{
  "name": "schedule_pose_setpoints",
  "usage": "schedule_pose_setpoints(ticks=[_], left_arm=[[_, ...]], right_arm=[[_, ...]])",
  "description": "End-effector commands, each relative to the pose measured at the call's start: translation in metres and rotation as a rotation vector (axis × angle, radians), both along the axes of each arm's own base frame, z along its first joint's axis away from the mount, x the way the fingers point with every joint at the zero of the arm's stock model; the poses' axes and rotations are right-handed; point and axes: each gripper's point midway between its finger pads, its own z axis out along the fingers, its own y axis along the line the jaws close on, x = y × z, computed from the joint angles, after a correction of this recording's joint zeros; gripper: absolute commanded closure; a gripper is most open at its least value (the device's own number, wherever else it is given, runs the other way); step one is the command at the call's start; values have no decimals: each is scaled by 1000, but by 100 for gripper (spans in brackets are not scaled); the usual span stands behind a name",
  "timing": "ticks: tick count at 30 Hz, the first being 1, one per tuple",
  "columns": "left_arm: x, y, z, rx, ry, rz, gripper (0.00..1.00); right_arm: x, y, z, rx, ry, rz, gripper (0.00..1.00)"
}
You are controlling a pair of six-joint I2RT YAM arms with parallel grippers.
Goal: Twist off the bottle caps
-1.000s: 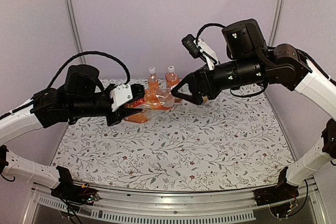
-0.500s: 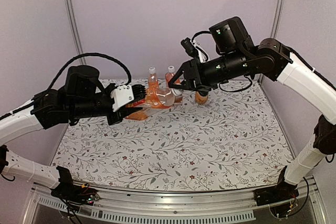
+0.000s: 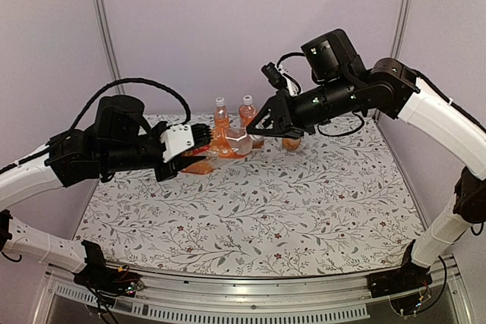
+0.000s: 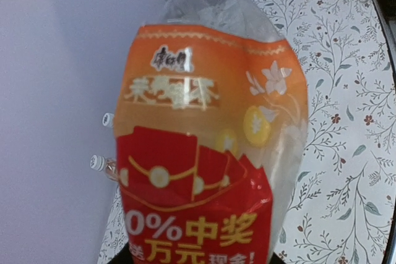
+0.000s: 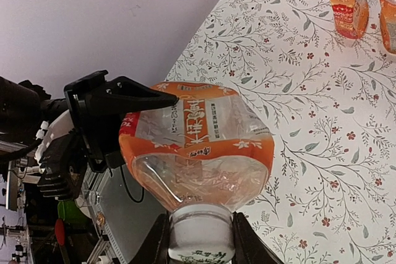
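Bottle caps [image 3: 219, 101] are a mixed bag for visibility: two show fine on the upright bottles [image 3: 247, 114] at the back of the table. The gripped cap [image 5: 201, 230] is lost among the right gripper [image 5: 201, 242] fingers in the top view. Only the right wrist view shows it, white and pinched from both sides, its lower part cut off by the frame edge. A fourth bottle [image 3: 290, 142] stands behind that gripper with its top hidden. The left gripper [image 3: 199, 146] is clamped on the body of the held bottle [image 3: 237, 142], which lies on its side up off the cloth. Its own wrist camera shows the orange and red label, and just the tips of its fingers. The surface is a white tablecloth [image 3: 304, 210] with a leafy floral print, plain pale lilac walls [image 3: 190, 20] behind, and metal posts [image 3: 102, 28] in the corners
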Motion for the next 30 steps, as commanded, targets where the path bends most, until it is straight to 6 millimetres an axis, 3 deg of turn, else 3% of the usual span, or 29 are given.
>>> schedule_pose_setpoints(ticks=[1,4,8,10,12,17,21,24,25,26,27,28,30], left_arm=[[-4,-6,6,-39,3,-17,88],[-23,-12,11,-75,82,-102,90],[-86,-21,17,-98,306,-385,90],[-121,-17,18,-88,446,-520,91],[-136,-17,24,-103,526,-570,91],[-134,-19,27,-97,505,-580,92],[-135,-21,28,-99,514,-591,92],[-124,-24,31,-126,502,-532,92],[-120,-24,32,-137,495,-514,93],[-117,-24,32,-148,492,-493,93],[-111,-24,32,-158,483,-466,93],[-105,-24,31,-167,472,-441,93],[-90,-22,28,-171,431,-372,93]], right_arm=[[-13,-1,0,5,5,73,100],[-35,5,7,1,-104,209,100],[-96,13,11,-19,-414,539,100],[-108,9,14,-30,-566,627,100],[-113,3,16,-47,-665,691,100],[-126,-6,13,-132,-919,864,100],[-118,-6,9,-217,-1015,933,100],[-105,-6,1,-286,-1071,912,100],[-100,-4,1,-294,-1089,884,89],[-96,-3,-1,-300,-1090,853,56],[-93,-4,3,-289,-1098,813,35],[-91,-2,7,-265,-1091,763,20],[-85,-5,19,-236,-1084,666,3]])
